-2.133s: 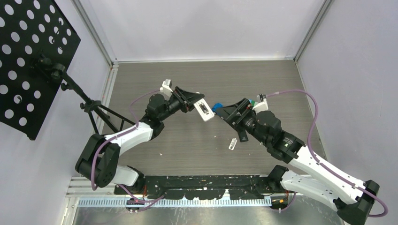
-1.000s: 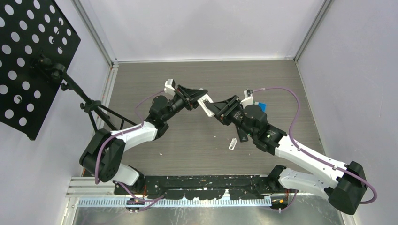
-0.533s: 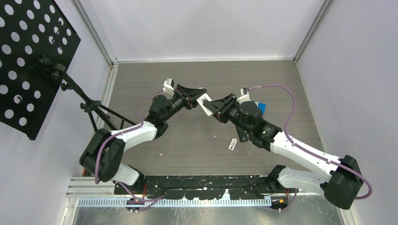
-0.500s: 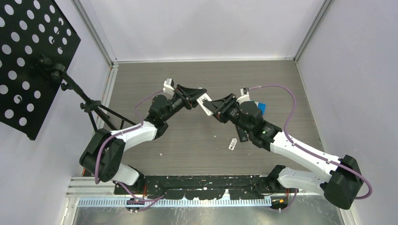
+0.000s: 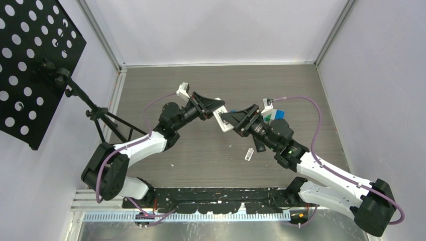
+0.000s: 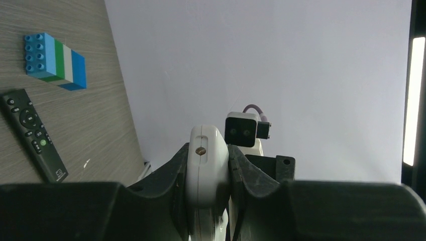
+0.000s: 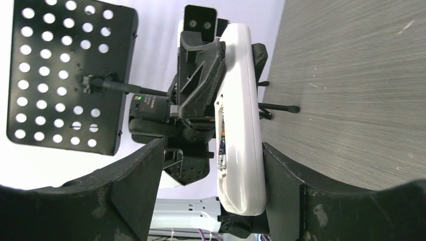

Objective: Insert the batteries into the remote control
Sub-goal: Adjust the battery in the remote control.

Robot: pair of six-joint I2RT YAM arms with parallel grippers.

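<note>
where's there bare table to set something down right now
Bare: the far strip of table under the back wall, and the near patch between the left arm and the clear plastic piece. Crowded: mid-table, where the left gripper and right gripper meet at the white remote, and right of that, the black remote and toy block.

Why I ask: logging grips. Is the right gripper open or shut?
Open: the right gripper has its fingers wide apart, a clear gap beside the white remote between them.
</note>
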